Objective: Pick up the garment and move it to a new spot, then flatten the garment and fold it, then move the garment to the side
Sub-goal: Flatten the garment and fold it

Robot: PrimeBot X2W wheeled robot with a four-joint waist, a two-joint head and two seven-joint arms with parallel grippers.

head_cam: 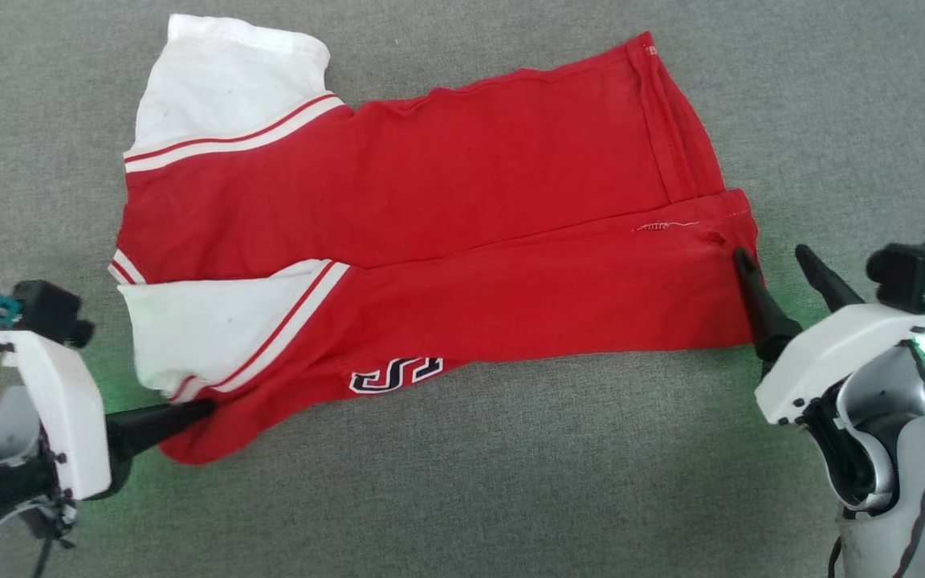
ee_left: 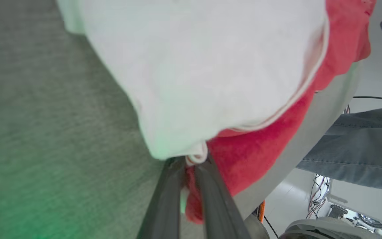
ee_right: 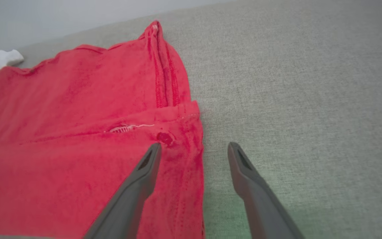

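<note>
Two hands flank the jersey (head_cam: 446, 209), which lies folded on the grey bench (head_cam: 511, 498). The left hand (head_cam: 197, 411) is narrowed, pinching the near sleeve corner. The right hand (head_cam: 772, 253) is spread wide at the hem, one finger over cloth, one over bare bench.

Garment (head_cam: 446, 201) lettering (head_cam: 395, 375): folded under, partly hidden, unreadable.

Setting: robotics lab. Grey fabric-covered table (head_cam: 462, 514). Past the table's edge: pale floor (ee_left: 360, 202), loose cables (ee_left: 315, 199), machine base (ee_left: 323, 229), person's denim-clad leg (ee_left: 360, 156).
</note>
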